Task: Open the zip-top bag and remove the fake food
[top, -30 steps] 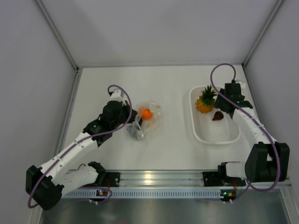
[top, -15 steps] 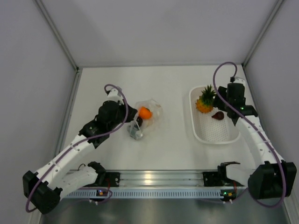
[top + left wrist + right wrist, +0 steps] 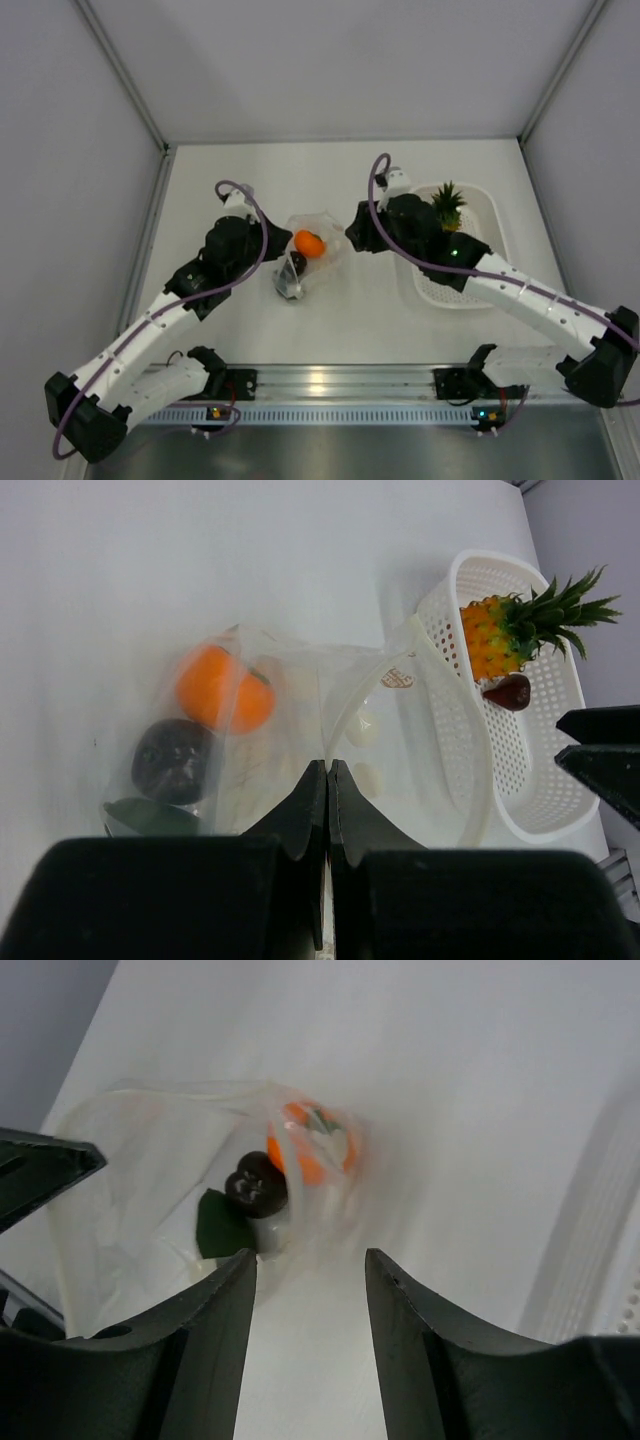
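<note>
Right fingers (image 3: 200, 1350) now near bag (image 3: 140, 1180), perhaps apart

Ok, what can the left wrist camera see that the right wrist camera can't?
Only the left wrist view shows the pineapple and a dark red piece in the white basket, plus the left gripper close up and shut on the zip-top bag. Only the right wrist view shows the right gripper close up and open. Both show the bag with the orange, the dark round piece and the green piece inside.
</note>
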`<action>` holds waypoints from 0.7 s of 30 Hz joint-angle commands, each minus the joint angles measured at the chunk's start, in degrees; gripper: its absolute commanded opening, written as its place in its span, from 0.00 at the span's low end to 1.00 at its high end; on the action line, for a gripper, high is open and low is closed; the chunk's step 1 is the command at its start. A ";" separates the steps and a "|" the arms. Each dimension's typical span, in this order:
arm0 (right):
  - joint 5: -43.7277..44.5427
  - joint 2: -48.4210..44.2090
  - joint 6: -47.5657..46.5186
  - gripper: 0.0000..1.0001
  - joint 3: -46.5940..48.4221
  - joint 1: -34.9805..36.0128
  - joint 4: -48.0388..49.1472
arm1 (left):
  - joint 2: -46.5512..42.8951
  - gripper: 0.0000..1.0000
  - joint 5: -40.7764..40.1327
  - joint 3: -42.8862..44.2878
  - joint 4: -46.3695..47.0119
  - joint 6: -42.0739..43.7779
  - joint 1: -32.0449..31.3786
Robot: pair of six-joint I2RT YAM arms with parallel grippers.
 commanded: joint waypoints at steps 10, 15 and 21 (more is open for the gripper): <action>5.81 22.27 -5.40 0.48 18.80 13.81 6.20 | -1.89 0.00 -2.64 -0.62 3.53 -3.86 0.27; 10.72 27.46 -5.23 0.48 22.59 14.52 5.24 | -2.33 0.00 -3.43 -1.32 4.33 -4.74 0.18; 14.85 33.97 -4.97 0.49 26.36 14.60 5.33 | -2.15 0.00 -4.05 -1.59 4.33 -4.92 0.27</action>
